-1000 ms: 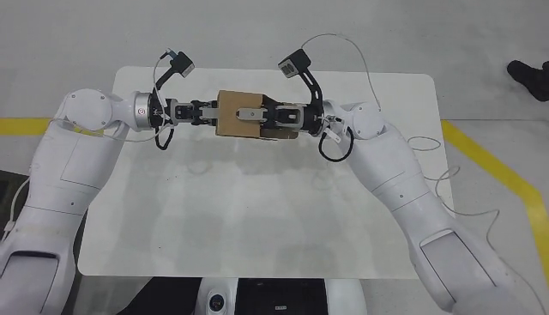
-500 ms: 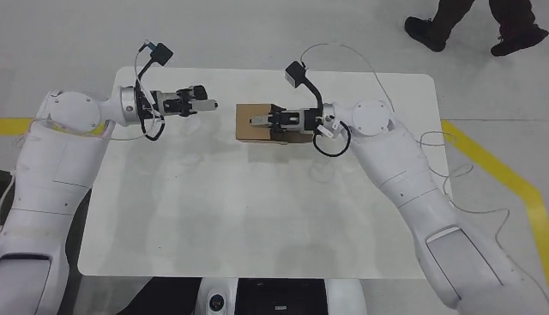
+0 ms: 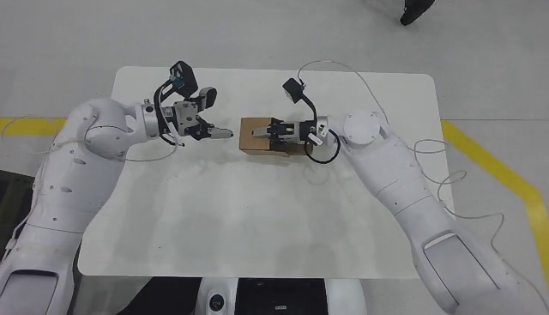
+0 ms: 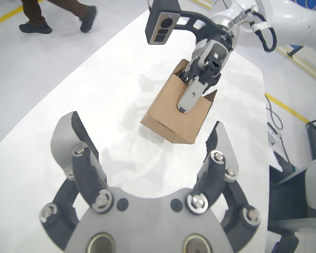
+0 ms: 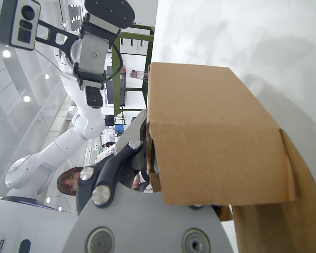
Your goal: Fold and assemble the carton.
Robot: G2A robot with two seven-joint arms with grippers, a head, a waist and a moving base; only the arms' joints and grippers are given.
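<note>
The brown carton point(image 3: 257, 135) is held on its side in the air above the far middle of the white table point(image 3: 257, 229), its near end folded closed point(image 4: 158, 129). My right gripper point(image 3: 276, 131) is shut on the carton's upper wall at the open end, with one finger point(image 4: 190, 98) flat on the outside. In the right wrist view the carton point(image 5: 213, 143) hides the inner finger, and the outer finger point(image 5: 137, 130) shows beside the wall. My left gripper point(image 3: 218, 116) hangs open just off the carton's closed end, touching nothing, with the carton framed between its spread fingers point(image 4: 76, 138).
Loose flaps point(image 4: 209, 97) stand up at the carton's open end. A thin cable point(image 3: 360, 70) loops over the far right of the table. Bare tabletop stretches from beneath the carton to the front edge point(image 3: 257, 274).
The left gripper came off the carton's end, drew back, then returned close to it, turned and open. The right gripper kept its hold and shifted the carton slightly right and nearer.
</note>
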